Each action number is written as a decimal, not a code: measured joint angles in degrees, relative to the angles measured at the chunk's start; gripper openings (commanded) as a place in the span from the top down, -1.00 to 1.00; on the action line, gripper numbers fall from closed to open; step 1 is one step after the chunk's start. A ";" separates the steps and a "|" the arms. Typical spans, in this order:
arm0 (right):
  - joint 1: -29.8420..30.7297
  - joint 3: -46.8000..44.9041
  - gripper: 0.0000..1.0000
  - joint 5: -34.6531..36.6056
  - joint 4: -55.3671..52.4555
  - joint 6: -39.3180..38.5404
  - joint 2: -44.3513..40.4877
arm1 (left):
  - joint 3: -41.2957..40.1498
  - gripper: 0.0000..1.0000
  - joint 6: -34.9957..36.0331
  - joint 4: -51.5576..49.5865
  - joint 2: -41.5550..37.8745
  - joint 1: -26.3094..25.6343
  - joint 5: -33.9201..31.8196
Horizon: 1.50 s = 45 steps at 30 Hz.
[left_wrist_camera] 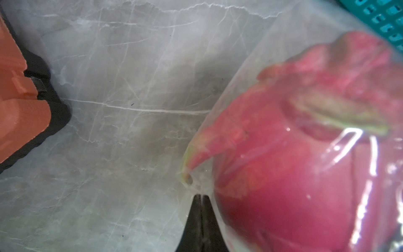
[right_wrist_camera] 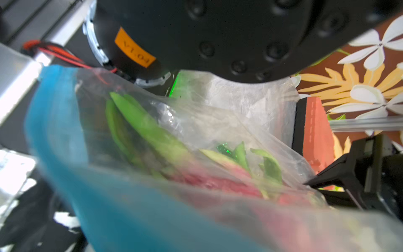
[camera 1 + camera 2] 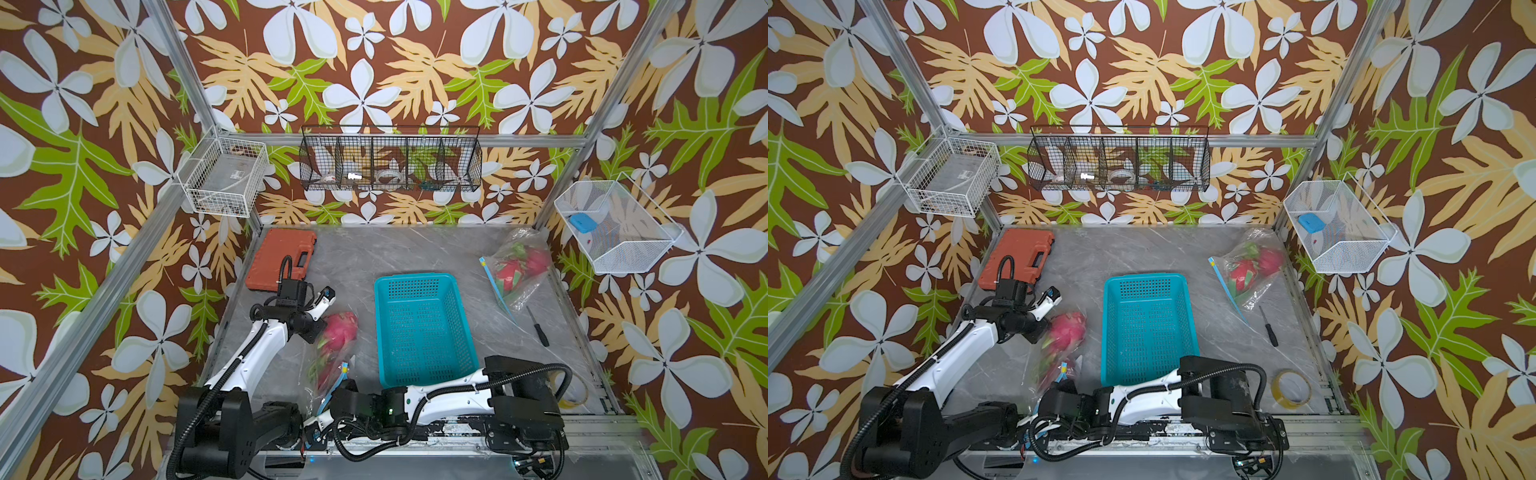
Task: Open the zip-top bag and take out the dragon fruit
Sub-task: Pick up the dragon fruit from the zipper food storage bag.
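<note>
Left gripper pinches zip-top bag corner, dragon fruit just beside; right gripper at bag mouth, jaw state unclear.

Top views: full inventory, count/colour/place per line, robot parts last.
near zip-top bag: 1, clear with blue zip strip, front left of table, pink dragon fruit inside
far zip-top bag: 1, clear with blue strip, back right, pink-green fruit inside
basket: 1, teal, table centre
tool case: 1, orange, back left
screwdriver: 1, black handle, right side
tape roll: 1, yellowish, front right
wall baskets: 3, white, black, white
left gripper: shut, at the near bag's far end
right gripper: at the near bag's zip end, opening unclear
</note>
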 measured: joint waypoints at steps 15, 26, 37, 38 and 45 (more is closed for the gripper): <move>-6.43 -6.36 -0.08 3.93 3.52 2.27 -4.52 | 2.97 1.00 3.06 -1.01 -0.20 7.93 0.17; -6.19 -5.49 0.15 0.57 11.26 3.21 -0.68 | 1.53 1.00 7.08 -3.56 -0.96 10.51 1.05; -3.87 -8.20 0.79 1.64 18.60 -2.75 2.16 | 3.19 1.00 6.27 -3.52 2.05 10.51 1.22; -3.87 -8.26 0.91 2.12 18.47 -2.97 2.34 | 3.30 1.00 5.70 -3.50 2.23 10.51 1.22; -3.67 -9.57 1.00 3.98 17.92 -2.58 0.83 | 3.37 1.00 5.53 -3.06 2.49 10.54 0.33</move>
